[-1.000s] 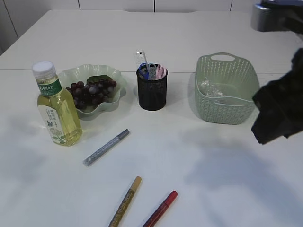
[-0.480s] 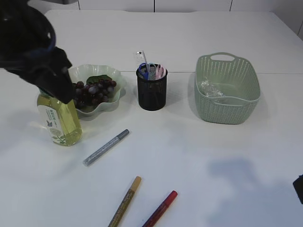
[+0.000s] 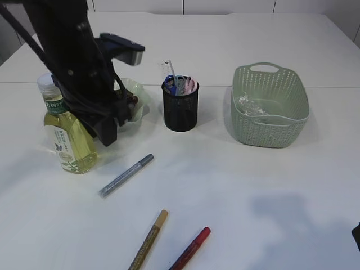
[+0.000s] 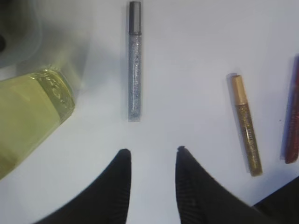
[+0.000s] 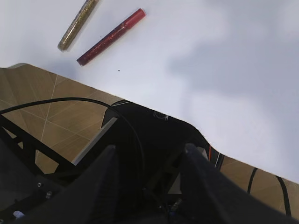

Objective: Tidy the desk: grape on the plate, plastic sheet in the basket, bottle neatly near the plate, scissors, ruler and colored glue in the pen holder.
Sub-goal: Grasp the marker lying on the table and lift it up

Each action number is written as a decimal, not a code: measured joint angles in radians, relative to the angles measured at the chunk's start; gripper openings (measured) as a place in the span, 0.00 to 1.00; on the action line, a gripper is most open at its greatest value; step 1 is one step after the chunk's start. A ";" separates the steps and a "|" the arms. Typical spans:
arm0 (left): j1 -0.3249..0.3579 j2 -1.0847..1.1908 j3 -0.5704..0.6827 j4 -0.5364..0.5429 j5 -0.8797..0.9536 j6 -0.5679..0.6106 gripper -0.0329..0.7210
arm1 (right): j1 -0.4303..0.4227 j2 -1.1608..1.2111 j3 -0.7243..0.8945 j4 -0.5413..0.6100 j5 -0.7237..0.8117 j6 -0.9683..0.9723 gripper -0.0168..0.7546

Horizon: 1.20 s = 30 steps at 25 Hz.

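Silver glue pen (image 4: 134, 60) now lies just ahead of the left gripper (image 4: 150, 154), whose empty jaws stand partly apart after the arm swung in over the bottle (image 3: 66, 132) and plate (image 3: 136, 93), so pen-holder (image 3: 180, 107) loading looks next.

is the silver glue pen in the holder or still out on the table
Out. The silver glue pen lies flat on the table, apart from the pen holder.
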 joint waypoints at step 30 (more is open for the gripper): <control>0.000 0.298 -0.006 0.034 -0.240 0.023 0.44 | 0.000 -0.001 0.002 -0.089 0.000 -0.004 0.48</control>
